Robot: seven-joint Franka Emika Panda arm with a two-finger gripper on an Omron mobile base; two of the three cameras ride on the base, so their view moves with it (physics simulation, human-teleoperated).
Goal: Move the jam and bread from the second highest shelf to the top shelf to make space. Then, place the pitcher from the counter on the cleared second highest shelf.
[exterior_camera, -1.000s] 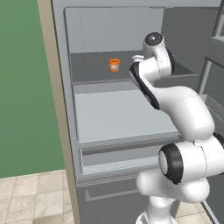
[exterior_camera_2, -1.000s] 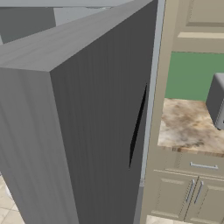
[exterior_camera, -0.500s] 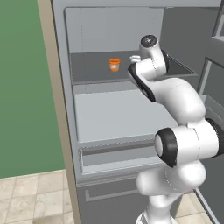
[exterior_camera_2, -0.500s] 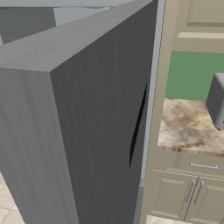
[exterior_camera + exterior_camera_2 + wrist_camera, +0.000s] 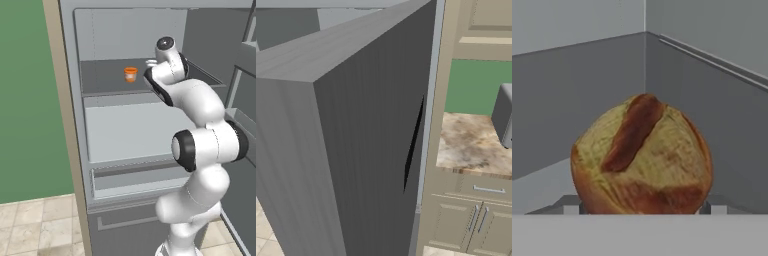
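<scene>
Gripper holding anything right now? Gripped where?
Apparently the bread: it sits between the fingertips of the gripper, pinched at its lower left and right sides. The contact itself is hidden.

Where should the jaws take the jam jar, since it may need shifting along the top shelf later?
Across the jam jar's paler middle band, from the open front. It stands upright and alone on the top shelf, sides free; the lid looks slightly wider, probably checking upward slip.

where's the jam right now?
Left base view: the jam stands upright on the dark top shelf of the open fridge, left of the robot's wrist and above the pale second highest shelf.
</scene>
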